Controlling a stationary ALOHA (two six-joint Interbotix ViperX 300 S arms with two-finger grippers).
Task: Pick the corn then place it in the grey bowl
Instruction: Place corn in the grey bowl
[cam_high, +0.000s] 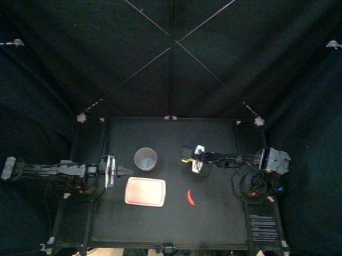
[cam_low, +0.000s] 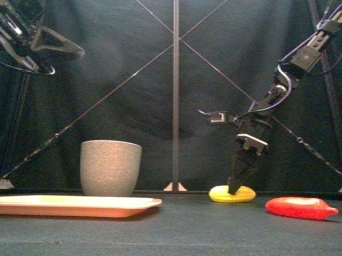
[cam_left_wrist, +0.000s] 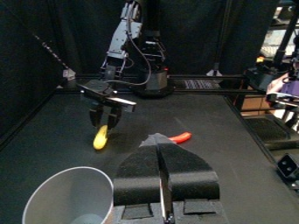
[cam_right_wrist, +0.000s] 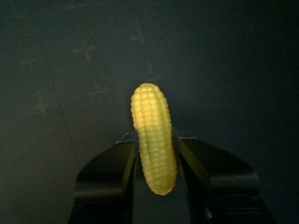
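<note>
The yellow corn (cam_right_wrist: 155, 136) lies on the table right of the middle, also seen as corn (cam_low: 233, 194) low in the front view and corn (cam_high: 189, 171) from above. My right gripper (cam_low: 239, 186) comes down on it, and its jaws press both sides of the cob, which rests at table level. The tall grey speckled cup (cam_low: 110, 167) stands upright to the left of the corn, apart from it, cup (cam_high: 146, 157). My left gripper (cam_left_wrist: 163, 166) is shut on nothing, held high at the left, with the cup's rim (cam_left_wrist: 70, 197) just beside it.
A flat pink tray (cam_high: 144, 192) lies in front of the cup. A red toy (cam_low: 301, 207) lies near the front, to the right of the corn, red toy (cam_high: 191, 196).
</note>
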